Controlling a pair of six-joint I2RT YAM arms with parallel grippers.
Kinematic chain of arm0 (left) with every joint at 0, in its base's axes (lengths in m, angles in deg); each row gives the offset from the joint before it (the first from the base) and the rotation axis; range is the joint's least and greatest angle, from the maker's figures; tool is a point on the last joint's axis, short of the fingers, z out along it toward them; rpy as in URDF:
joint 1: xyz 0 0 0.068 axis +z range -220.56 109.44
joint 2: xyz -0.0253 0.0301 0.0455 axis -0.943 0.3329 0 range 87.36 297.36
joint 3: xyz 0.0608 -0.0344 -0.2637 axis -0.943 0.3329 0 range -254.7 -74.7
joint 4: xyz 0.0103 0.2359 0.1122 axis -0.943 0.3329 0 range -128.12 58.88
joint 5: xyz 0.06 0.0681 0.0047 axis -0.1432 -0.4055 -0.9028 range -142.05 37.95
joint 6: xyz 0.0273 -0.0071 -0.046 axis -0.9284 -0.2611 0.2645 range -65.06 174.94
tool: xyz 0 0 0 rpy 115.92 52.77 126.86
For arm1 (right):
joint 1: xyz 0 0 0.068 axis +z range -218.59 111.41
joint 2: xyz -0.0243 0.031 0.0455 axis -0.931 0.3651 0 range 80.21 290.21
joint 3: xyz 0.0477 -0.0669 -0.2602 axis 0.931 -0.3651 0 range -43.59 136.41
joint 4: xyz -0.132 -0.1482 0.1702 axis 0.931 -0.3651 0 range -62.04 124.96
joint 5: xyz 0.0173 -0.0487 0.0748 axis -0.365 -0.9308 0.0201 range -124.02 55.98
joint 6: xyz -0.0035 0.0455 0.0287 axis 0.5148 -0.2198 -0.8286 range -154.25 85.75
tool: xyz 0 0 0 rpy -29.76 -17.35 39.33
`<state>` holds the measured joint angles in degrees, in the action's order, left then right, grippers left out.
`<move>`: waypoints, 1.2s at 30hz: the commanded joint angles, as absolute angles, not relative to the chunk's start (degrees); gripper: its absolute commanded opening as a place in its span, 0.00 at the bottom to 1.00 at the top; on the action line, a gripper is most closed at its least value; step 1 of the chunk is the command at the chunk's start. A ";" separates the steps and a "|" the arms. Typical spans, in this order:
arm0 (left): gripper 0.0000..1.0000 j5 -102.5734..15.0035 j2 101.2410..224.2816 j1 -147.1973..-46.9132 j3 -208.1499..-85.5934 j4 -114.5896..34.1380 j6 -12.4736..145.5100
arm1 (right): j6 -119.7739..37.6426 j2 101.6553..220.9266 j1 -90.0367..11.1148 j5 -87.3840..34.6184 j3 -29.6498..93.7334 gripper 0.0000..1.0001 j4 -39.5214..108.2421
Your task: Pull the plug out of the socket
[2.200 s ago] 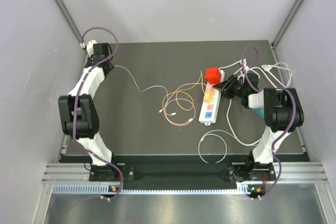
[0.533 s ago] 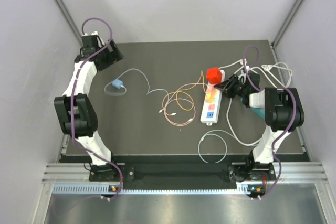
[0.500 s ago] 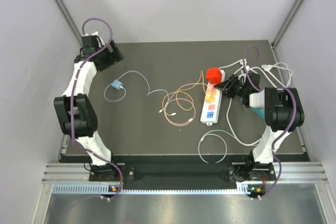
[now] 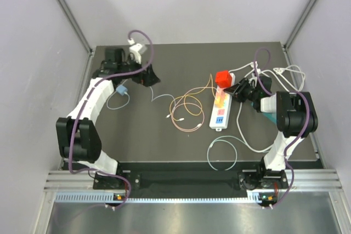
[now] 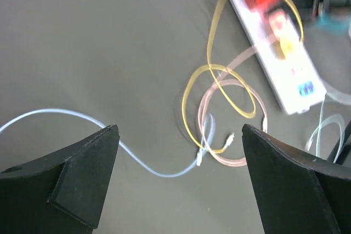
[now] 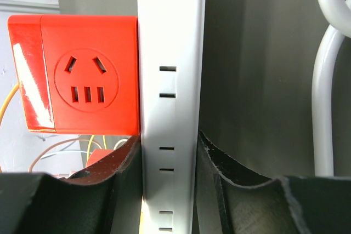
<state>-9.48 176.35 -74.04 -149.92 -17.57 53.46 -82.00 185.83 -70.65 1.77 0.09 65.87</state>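
Power strip [image 4: 218, 112]: flat on bench [image 4: 148, 141]; right hand [image 6: 169, 163] pinching its sides, likely bracing it.
Blue plug [image 4: 121, 89]: loose on bench, well apart from strip; judged already out.
Left hand [image 5: 180, 130]: spread, empty.
Red adapter [image 6: 82, 72]: seated in strip.

A yellow cable [image 5: 184, 102] and a pink cable [image 5: 239, 161] lie looped together on the dark table [image 4: 164, 146].

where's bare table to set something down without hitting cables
Bare mat lies near-left, between the left arm and the cable coil, and along the far edge behind the coil. Crowded: right side, around the power strip, red plug and white cables.
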 commanded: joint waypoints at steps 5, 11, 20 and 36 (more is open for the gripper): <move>0.98 -24.86 177.00 -86.98 -149.76 -8.33 33.32 | -81.62 185.50 -71.49 3.24 2.73 0.01 71.34; 0.94 -28.92 179.11 -90.24 -151.96 -4.73 30.16 | -81.80 185.50 -71.49 3.24 2.81 0.00 71.34; 0.76 -40.97 186.93 -97.80 -154.76 -0.69 27.60 | -81.80 185.42 -71.66 3.24 2.73 0.00 71.34; 0.00 -14.65 167.44 -74.54 -147.05 -32.63 62.60 | -80.40 185.33 -72.28 1.57 2.64 0.00 69.32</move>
